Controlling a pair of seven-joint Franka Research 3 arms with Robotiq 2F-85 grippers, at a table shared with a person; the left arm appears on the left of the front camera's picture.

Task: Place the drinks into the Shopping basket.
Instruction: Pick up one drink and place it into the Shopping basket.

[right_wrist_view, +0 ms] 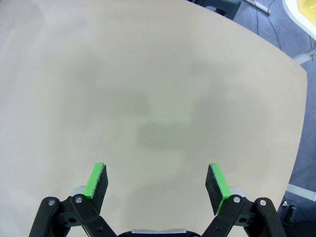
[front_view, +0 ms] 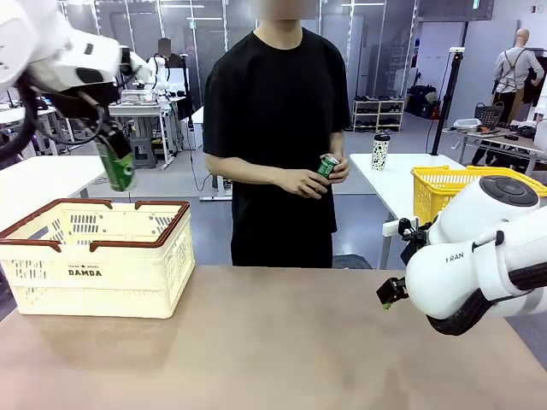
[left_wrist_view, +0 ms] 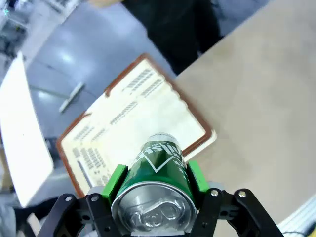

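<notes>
Green can (left_wrist_view: 158, 160) clamped in left gripper (left_wrist_view: 155, 175), upper left of front frame, seemingly above Shopping basket (front_view: 94, 273). Right gripper (right_wrist_view: 157, 180) jaws wide, empty. Step: carry. Next: lower, release inside.

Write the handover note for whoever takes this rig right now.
Left gripper: shut on a green metal drink can, held above the cream-white plastic lattice basket with reddish-brown rim.
Right gripper: open, over the bare tan table.
Person's hands: hold a second green can at the far side.
Done: one can lifted.
Left: release it into the basket, then get the person's can.
</notes>
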